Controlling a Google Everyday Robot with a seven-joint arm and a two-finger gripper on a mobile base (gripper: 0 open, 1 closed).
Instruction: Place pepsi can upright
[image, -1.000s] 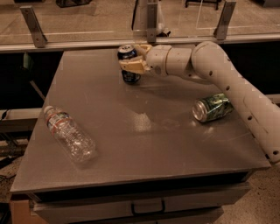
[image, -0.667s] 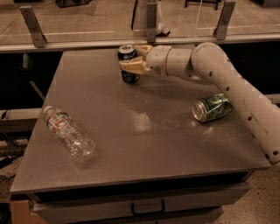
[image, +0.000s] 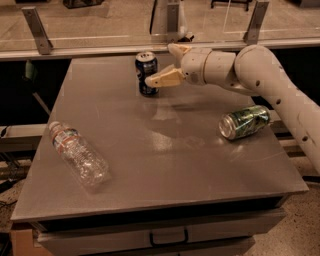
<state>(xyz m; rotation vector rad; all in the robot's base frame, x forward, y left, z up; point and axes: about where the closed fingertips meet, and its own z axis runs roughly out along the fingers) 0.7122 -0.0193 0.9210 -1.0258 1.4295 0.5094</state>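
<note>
Upright pepsi can (image: 146, 73), tool (image: 159, 65) spread open beside it.
The can stands on its base at the bench's (image: 165, 165) 12 o'clock; the tool, at its 3 o'clock, grips nothing. Placement looks done, only withdrawal left.

The white arm (image: 280, 85) comes in from the right edge of the frame and reaches up and left toward the upper middle. Its thick round wrist (image: 210, 67) lies almost level, and the gripper (image: 159, 64) at its end points left. The two tan fingers (image: 162, 78) are spread apart (one high, one low).
</note>
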